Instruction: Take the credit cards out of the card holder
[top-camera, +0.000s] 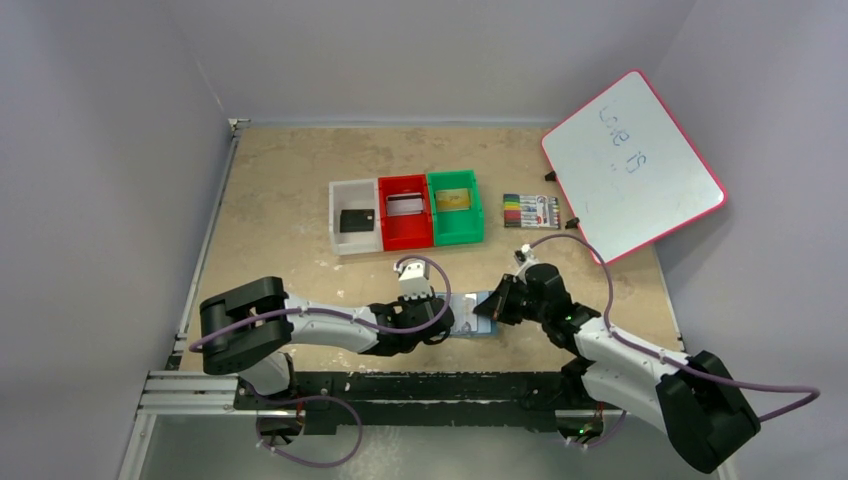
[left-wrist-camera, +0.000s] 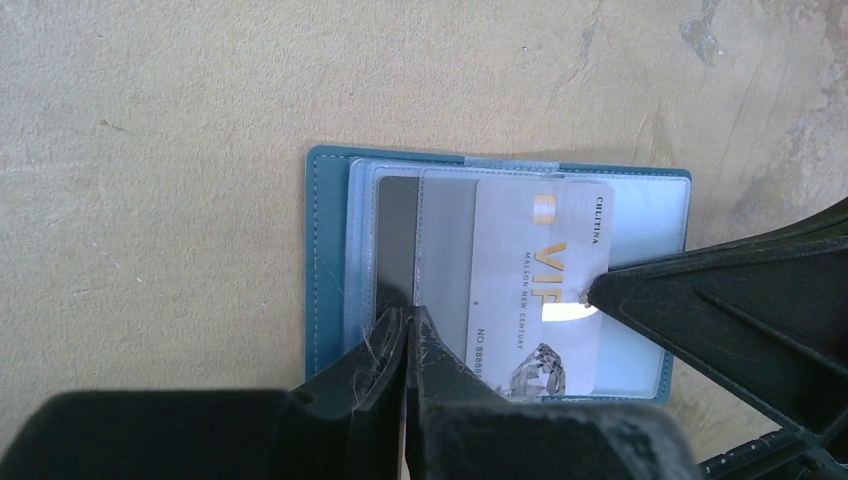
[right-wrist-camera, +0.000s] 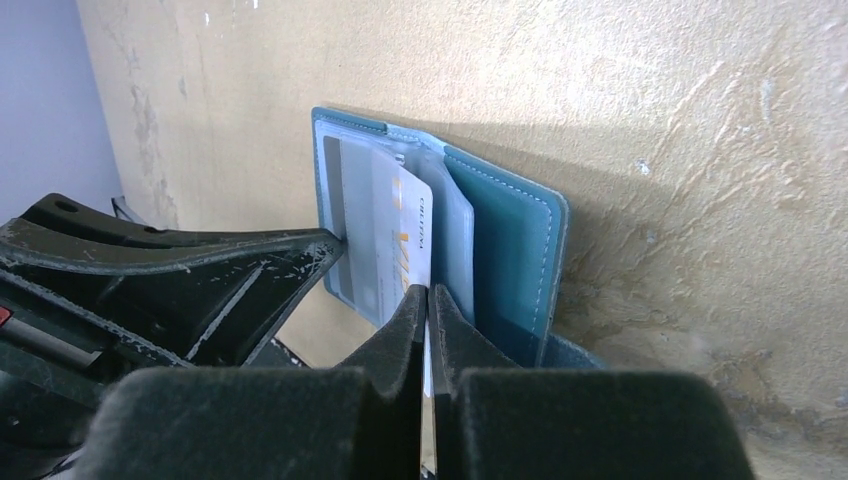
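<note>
Pressed together with no gap, the right fingers (right-wrist-camera: 400, 335) pinch the long edge of a silver card (right-wrist-camera: 400, 230) marked VIP, which sticks partway out of a clear pocket. Just as tightly closed, the left fingers (left-wrist-camera: 385, 350) have their tips on the edge of the clear pockets, beside a dark card (left-wrist-camera: 395, 235) lodged in one; whether they pinch a leaf I cannot tell. Both cards sit in the teal card holder (left-wrist-camera: 325, 250), which lies open close to the tabletop's (left-wrist-camera: 150, 200) near edge, about midway along it. That surface is mottled beige, scuffed and stained. Toward the far edge a white bin (top-camera: 334, 215), red bin (top-camera: 405, 237) and green bin (top-camera: 458, 234) stand touching in a row, holding a black card (top-camera: 356, 219), a grey card (top-camera: 405, 205) and a gold card (top-camera: 455, 200). Beside them lies a marker pack (top-camera: 530, 211), and a red-rimmed whiteboard (top-camera: 632, 165) is at the far right corner. Plain grey walls (top-camera: 420, 60) close round.
</note>
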